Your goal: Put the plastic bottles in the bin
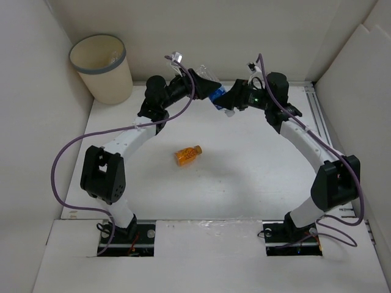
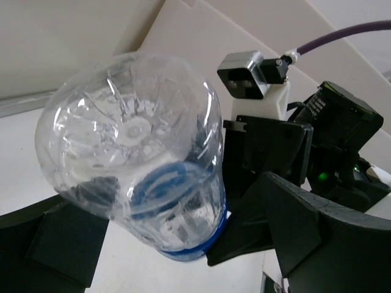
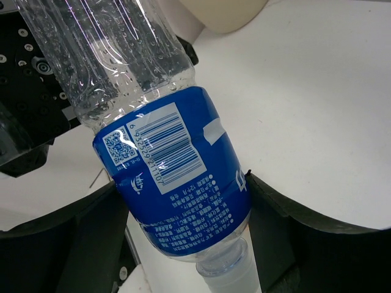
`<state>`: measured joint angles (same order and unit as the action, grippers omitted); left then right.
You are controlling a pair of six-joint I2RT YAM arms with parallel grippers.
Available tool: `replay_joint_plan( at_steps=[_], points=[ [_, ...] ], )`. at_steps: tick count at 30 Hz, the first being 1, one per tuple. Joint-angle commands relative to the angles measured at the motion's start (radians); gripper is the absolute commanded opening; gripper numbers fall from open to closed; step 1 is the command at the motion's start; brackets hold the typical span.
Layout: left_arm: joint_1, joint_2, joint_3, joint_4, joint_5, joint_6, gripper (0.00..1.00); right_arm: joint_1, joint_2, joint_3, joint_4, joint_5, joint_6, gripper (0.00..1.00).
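A clear plastic bottle with a blue label [image 1: 218,97] hangs in the air at the back middle. My right gripper [image 3: 183,229] is shut on its labelled part [image 3: 177,183], white cap toward the wrist. My left gripper [image 2: 183,232] stands open, one finger [image 2: 61,235] on either side of the bottle's clear bottom end [image 2: 131,140]; I cannot tell if they touch it. In the top view the left gripper [image 1: 204,82] and right gripper [image 1: 234,97] face each other. An orange-filled bottle [image 1: 187,154] lies on the table's middle. The cream bin [image 1: 101,67] stands at the back left.
White walls close the table on the left, back and right. A metal rail [image 1: 319,113] runs along the right side. Purple cables loop off both arms. The bin's side [image 3: 226,15] shows at the top of the right wrist view.
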<state>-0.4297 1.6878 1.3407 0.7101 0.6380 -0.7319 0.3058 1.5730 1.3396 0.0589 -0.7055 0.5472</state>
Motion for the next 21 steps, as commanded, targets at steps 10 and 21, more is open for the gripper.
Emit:
replay_joint_plan(
  at_steps=[10, 21],
  points=[
    [0.003, -0.002, 0.08, -0.044, -0.159, 0.04, 0.09, 0.027, -0.024, -0.005, 0.173, -0.123, 0.065, 0.7],
    [0.316, 0.222, 0.784, -0.462, -0.668, 0.086, 0.0, -0.106, -0.145, -0.278, 0.136, -0.005, 0.03, 1.0]
  ],
)
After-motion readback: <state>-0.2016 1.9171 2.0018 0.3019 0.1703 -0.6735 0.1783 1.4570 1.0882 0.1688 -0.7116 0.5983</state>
